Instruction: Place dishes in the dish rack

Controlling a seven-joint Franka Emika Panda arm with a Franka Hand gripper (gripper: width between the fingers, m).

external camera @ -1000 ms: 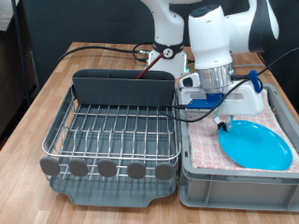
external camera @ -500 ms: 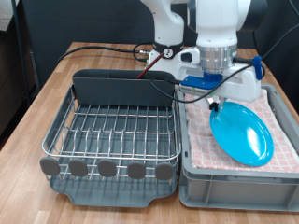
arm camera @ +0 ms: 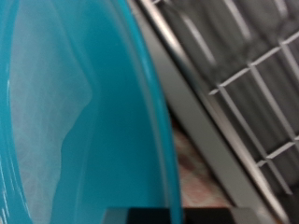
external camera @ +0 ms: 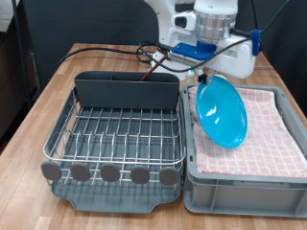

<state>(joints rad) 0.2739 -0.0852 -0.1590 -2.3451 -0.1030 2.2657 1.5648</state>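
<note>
- The claw (external camera: 200,84) is clamped on the rim of the light-blue plate (external camera: 220,112), gripping at about 11 o'clock on the plate, so it hangs steeply tilted on edge. My guess is that's so it can drop between wires.
- The plate hovers above the grey bin (external camera: 246,178) with the pink checked cloth (external camera: 273,129), right by the bin's edge next to the dish rack (external camera: 115,137).
- The rack, at 9 o'clock from the plate on the wooden bench (external camera: 38,115), holds no dishes that I can see.
- The wrist view is mostly plate (arm camera: 65,121), with rack wires (arm camera: 248,84) beyond.
</note>
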